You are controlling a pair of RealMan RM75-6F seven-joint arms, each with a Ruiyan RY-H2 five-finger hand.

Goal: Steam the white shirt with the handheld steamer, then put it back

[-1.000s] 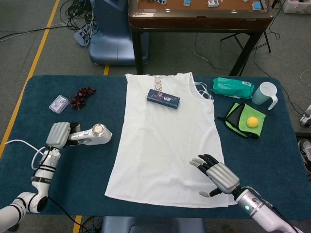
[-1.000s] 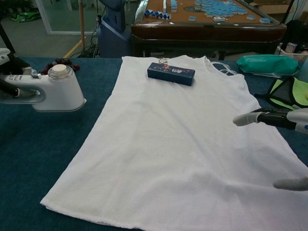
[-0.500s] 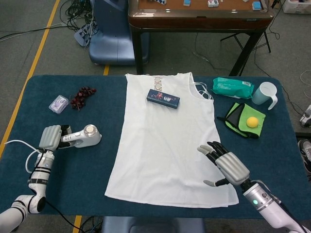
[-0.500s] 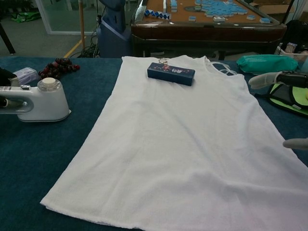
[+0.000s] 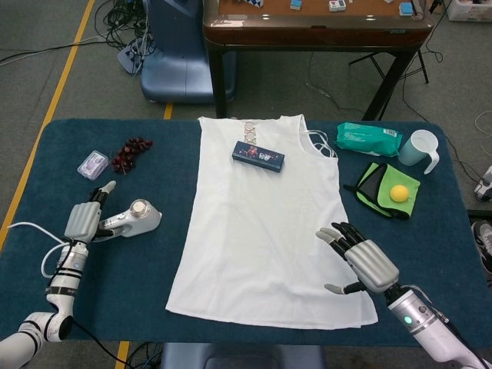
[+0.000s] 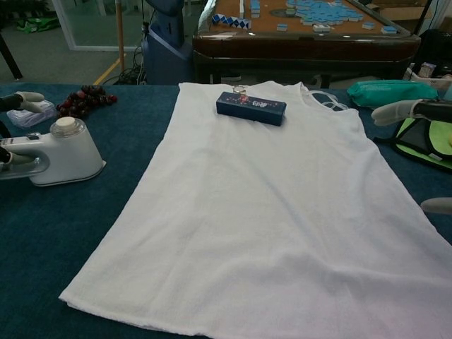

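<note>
Steamer (image 5: 132,218) stands on the table (image 5: 231,338), left of the flat white shirt (image 5: 261,231), well apart from it. My left hand (image 5: 83,221) lies at its handle, fingers loosened, not gripping. My right hand (image 5: 367,261) hovers spread and empty over the shirt's right hem.

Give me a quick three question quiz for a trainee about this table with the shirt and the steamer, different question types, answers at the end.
1. True or false: the steamer rests on the shirt.
2. Multiple choice: what lies on the shirt near its collar? A) a yellow ball B) a dark blue box C) a white mug
3. Fill in: the right hand hovers with fingers spread over the shirt's lower ______ corner, as seen in the head view.

Key
1. False; it sits on the table left of the shirt, by the left hand.
2. B, the box.
3. right
</note>
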